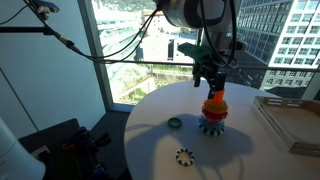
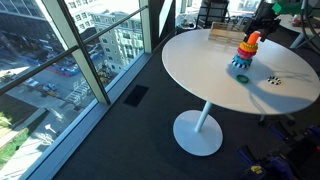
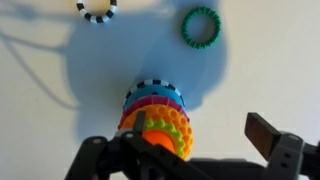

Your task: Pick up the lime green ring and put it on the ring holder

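The ring holder (image 3: 152, 108) is seen from above in the wrist view: a blue toothed base with coloured rings stacked on an orange peg. The lime green ring (image 3: 176, 128) lies on top of that stack, around the orange peg. My gripper (image 3: 200, 140) hangs directly above it, open, with the left finger beside the ring and the right finger well clear. Both exterior views show the holder (image 1: 213, 112) (image 2: 245, 52) on the round white table, with the gripper (image 1: 211, 82) (image 2: 262, 22) just over its top.
A darker green ring (image 3: 201, 26) (image 1: 175, 123) and a black-and-white toothed ring (image 3: 96, 9) (image 1: 184, 156) lie on the white table (image 1: 150, 140). A flat tray (image 1: 290, 120) sits at the table's far side. Large windows stand close by.
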`<state>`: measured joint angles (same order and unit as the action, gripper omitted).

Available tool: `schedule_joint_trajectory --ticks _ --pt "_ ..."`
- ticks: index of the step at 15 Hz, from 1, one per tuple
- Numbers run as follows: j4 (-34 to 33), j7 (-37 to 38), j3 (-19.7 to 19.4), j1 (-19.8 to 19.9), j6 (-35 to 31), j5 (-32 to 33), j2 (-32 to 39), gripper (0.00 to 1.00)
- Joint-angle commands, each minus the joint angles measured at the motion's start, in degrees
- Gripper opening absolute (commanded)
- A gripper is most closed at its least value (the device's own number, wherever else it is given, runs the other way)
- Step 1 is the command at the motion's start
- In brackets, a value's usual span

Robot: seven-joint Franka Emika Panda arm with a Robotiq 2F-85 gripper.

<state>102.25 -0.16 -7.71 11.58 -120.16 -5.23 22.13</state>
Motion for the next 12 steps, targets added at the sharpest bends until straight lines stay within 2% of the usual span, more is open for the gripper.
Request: schedule_joint_trajectory --ticks 1,6,12 --pt "5.06 -8.24 1.87 0.65 6.38 -1.93 -6.02 1.00" --pt "7.35 -12.53 2.03 -0.60 17.68 -0.46 -10.96 1.00" --pt "10.95 -9.62 1.78 -2.83 23.60 3.44 -18.74 1.00"
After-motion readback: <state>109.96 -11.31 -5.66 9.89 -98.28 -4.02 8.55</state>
